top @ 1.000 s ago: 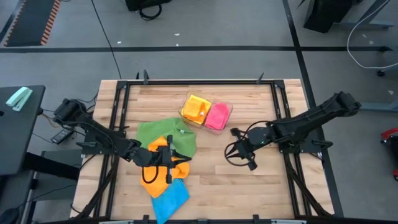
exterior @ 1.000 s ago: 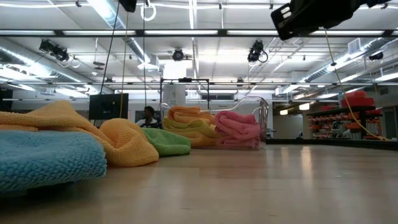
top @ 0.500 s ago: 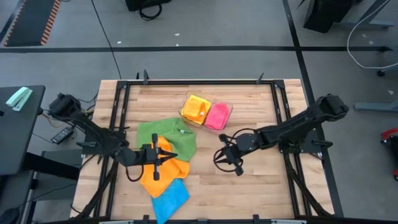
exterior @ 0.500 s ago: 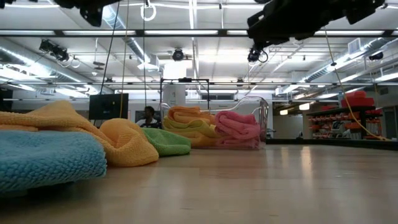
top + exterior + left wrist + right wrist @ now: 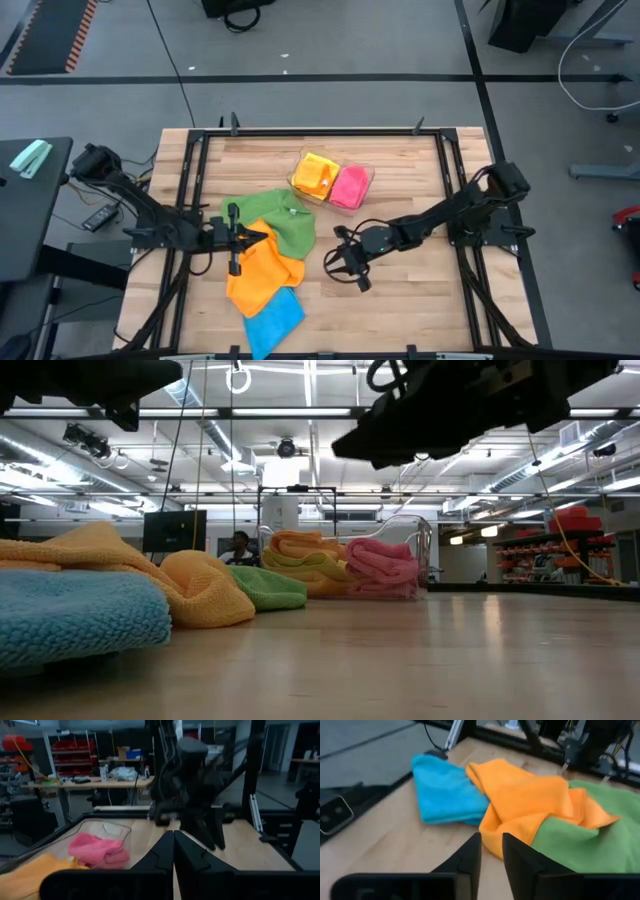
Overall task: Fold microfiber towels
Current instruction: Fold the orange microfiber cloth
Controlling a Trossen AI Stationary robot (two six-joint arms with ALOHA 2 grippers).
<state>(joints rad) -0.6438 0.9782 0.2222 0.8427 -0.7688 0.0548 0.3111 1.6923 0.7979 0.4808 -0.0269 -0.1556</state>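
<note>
The table [image 5: 400,300] is showing pale, smooth wood planks with a faint sheen. The blue towel [image 5: 445,790], orange towel [image 5: 530,800] and green towel [image 5: 585,840] ahead of the right gripper [image 5: 491,851] are showing matt, nubby cloth. The tray [image 5: 425,555] is looking like clear glossy plastic.

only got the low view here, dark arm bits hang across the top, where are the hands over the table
Observer: In the high view the left hand sits over the near-left part of the table, at the left edge of the orange towel. The right hand is mid-table, over bare wood just right of the pile.
Operator: left one holding anything
Observer: No. Its wrist view shows the fingers pressed together with nothing between them.
Operator: and the right
Observer: Its wrist view shows a narrow empty gap between its fingers, aimed at the orange, green towel and blue towel.
</note>
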